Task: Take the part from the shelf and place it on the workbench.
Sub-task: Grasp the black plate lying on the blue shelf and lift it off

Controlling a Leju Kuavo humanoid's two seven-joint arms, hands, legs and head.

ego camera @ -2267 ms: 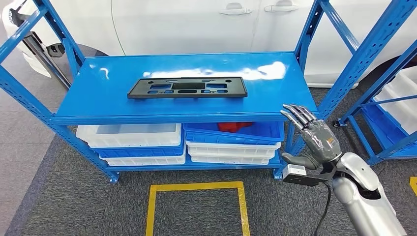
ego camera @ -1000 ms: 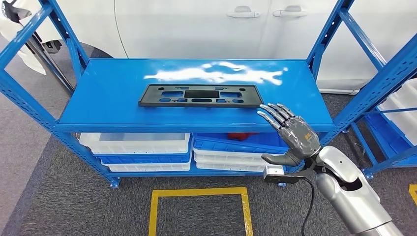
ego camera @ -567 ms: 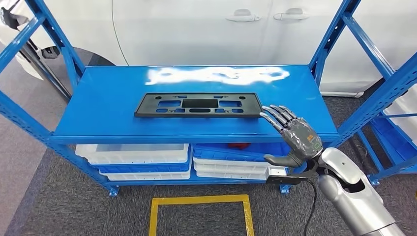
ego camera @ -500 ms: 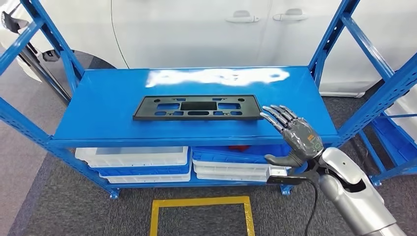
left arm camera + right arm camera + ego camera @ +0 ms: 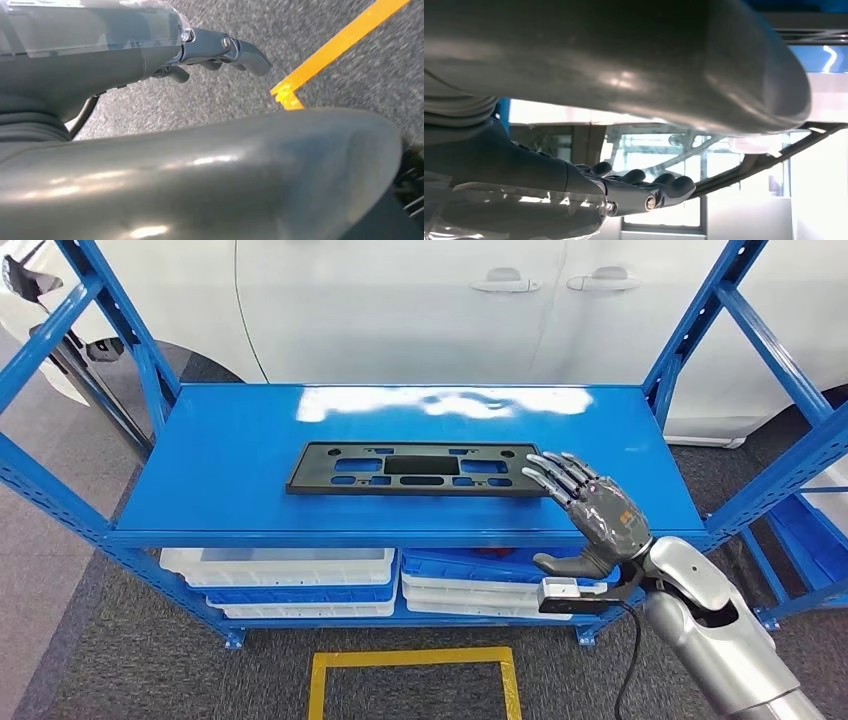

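Nearest, at the bottom of the head view, a yellow taped square outline (image 5: 410,680) marks the dark grey carpeted floor (image 5: 150,670); the left wrist view shows the left hand (image 5: 220,50) hanging over that same carpet beside a strip of the yellow tape, its dark fingers (image 5: 247,52) held out nearly straight with nothing in them; to the right, the silver right arm (image 5: 715,640) rises from the lower corner, and the right hand (image 5: 590,510) is held over the front right part of the shelf top with its fingers (image 5: 550,468) spread and straight, holding nothing, the fingertips at the right end of the part, though contact cannot be told; below the shelf top, white plastic bins (image 5: 290,575) and blue plastic bins (image 5: 480,570) are stacked on the lower level of the blue steel shelf rack (image 5: 200,500); on the glossy blue shelf top, the flat black rectangular plastic part with cut-out slots (image 5: 410,469) lies flat, roughly centred, its long side along the shelf front; in the right wrist view the car's dark window frame runs just beyond the fingertips; behind the rack stands a white car with two door handles (image 5: 505,283).
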